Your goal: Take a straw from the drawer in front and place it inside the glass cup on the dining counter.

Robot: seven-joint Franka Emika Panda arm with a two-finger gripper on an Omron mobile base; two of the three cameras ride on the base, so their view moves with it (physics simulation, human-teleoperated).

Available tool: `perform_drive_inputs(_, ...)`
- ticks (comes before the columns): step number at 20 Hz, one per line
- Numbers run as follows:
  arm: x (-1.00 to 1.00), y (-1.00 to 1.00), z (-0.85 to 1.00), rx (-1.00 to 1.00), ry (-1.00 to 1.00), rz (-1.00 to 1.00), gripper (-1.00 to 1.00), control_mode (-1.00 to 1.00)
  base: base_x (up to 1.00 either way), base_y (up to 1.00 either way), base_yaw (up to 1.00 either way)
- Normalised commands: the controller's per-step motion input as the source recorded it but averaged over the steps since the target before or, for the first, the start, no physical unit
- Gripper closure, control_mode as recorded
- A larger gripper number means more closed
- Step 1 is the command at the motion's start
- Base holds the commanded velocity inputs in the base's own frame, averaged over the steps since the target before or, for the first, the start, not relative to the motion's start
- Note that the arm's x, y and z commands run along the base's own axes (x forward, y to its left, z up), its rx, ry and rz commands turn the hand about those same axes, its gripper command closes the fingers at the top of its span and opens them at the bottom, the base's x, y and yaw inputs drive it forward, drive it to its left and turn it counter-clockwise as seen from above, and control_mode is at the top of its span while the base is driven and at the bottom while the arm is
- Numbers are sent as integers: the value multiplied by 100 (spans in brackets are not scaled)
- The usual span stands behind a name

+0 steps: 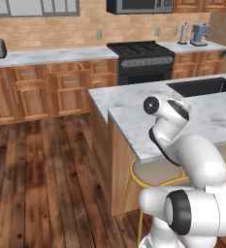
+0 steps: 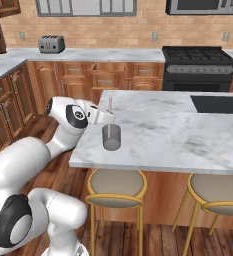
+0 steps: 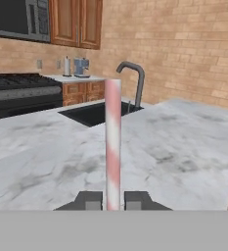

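Left base view: the arm reaches forward over the dining counter [image 1: 201,121]; judged from this, fetching is done and only the placing remains.

Right base view: the gripper [image 2: 108,118] sits just above the glass cup [image 2: 111,137] near the counter's edge, wrist held level, the straw [image 2: 110,104] standing upright over the cup and not yet lowered in.

Hand view: the narrowly closed jaws clamp the straw's lower end; it rises straight up, sink [image 3: 98,112] beyond.
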Motion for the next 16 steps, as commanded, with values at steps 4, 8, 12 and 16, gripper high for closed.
perform_drive_inputs(4, 15, 5, -4, 0, 0, -1, 100, -100, 0, 0, 0)
perform_drive_inputs(8, 10, 1, 3, 0, 0, -3, 100, -100, 0, 0, 0)
perform_drive_inputs(12, 1, 0, 16, 0, 0, -8, 100, -100, 0, 0, 0)
perform_drive_inputs(16, 0, 0, 28, 0, 0, -8, 100, -100, 0, 0, 0)
